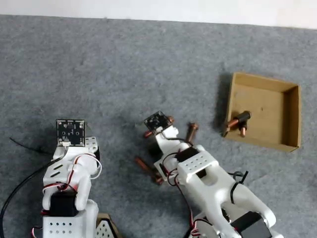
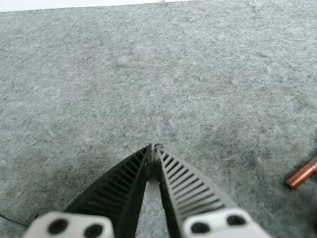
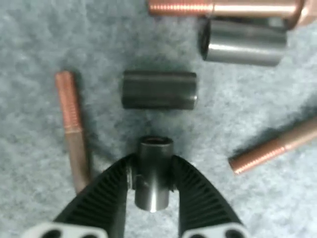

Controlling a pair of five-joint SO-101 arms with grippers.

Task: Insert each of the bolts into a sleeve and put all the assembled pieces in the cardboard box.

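The right gripper [image 3: 152, 171] is squeezing a sleeve [image 3: 153, 193] in the middle of the mat [image 1: 124, 64], with a bolt [image 3: 69, 114] lying near it. The left gripper [image 2: 153, 151] is sitting at the left with its fingers together. The box [image 1: 272, 109] is lying far to the right with pieces [image 1: 237, 121] inside.

Surface: grey felt mat [image 1: 148, 59] that I work on.
Far right: cardboard box [image 1: 295, 116] sits on it.
Centre: loose copper bolts [image 1: 191, 131] and dark sleeves [image 3: 159, 89] lie scattered.
Near left: thin black cable [image 1: 29, 148].
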